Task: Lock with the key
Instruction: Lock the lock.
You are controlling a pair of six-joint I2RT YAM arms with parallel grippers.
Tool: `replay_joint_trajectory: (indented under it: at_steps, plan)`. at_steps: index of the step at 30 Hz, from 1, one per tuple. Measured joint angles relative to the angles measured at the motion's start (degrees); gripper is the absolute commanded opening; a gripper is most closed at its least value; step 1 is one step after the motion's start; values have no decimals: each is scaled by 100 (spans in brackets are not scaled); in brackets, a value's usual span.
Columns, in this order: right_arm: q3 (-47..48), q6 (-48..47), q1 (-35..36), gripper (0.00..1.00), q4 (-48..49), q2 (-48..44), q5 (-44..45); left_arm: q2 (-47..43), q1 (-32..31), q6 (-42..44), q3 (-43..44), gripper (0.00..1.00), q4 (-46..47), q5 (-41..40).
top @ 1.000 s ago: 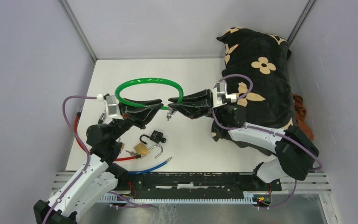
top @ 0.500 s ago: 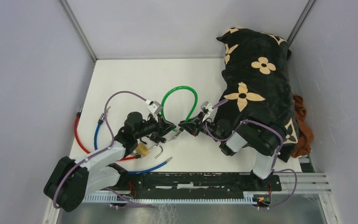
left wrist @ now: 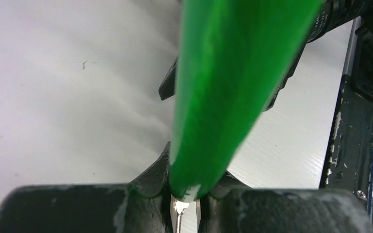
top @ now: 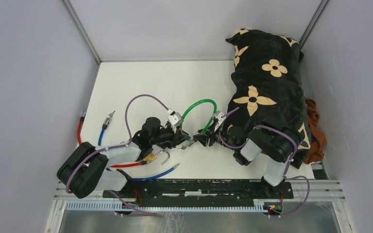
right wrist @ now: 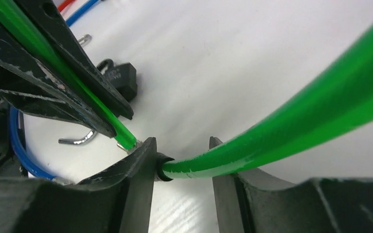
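A green cable lock (top: 200,108) arches up from the table between my two grippers. My left gripper (top: 179,143) is shut on one end of it; in the left wrist view the green cable (left wrist: 233,73) rises from between the fingers, its metal tip (left wrist: 180,206) just below my left gripper (left wrist: 187,190). My right gripper (top: 199,141) faces it, open. In the right wrist view the cable's other end (right wrist: 175,170), with a black ferrule, lies between the spread jaws of my right gripper (right wrist: 182,145), touching the left finger. I cannot make out the key.
A brass padlock (top: 149,157) with an open silver shackle (top: 164,155) lies under the left arm, a black padlock (right wrist: 121,77) near it. Red cable (top: 80,133) and blue cables (top: 156,174) lie at the left and front. A black flowered pillow (top: 267,87) fills the right side.
Both arms came down and toward the near edge, carrying the green cable into a tighter loop. My right gripper's jaws have parted from the cable end; the left still grips.
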Motion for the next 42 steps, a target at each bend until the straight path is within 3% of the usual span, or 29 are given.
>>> replay_joint_trajectory:
  at_steps: [1,6,14,19,26,30,34,37,42]
  plan:
    - [-72,-31,0,52,-59,-39,52,87,-55,92,13,2,57,0]
    - [-501,-109,20,77,-647,-546,138,352,-197,553,94,2,188,2]
    - [-765,-389,79,76,-2406,-2096,-57,566,-229,1239,247,2,90,9]
    - [-271,-1294,79,75,-4725,-3259,-949,706,-238,1272,343,2,114,50]
    - [2002,-3418,79,77,-8303,-4459,-2597,802,-238,1281,389,2,157,155]
    - [3552,-4419,81,85,-9497,-4376,-2874,807,-238,1425,426,2,87,262]
    - [4887,-5184,81,88,-10349,-3928,-2251,807,-238,1617,470,2,-15,369]
    - [5661,-5779,22,83,-11031,-3287,-1687,807,-238,1707,474,2,-42,463]
    - [5941,-6376,-177,77,-12067,-2365,-1373,807,-238,1821,483,2,-83,564]
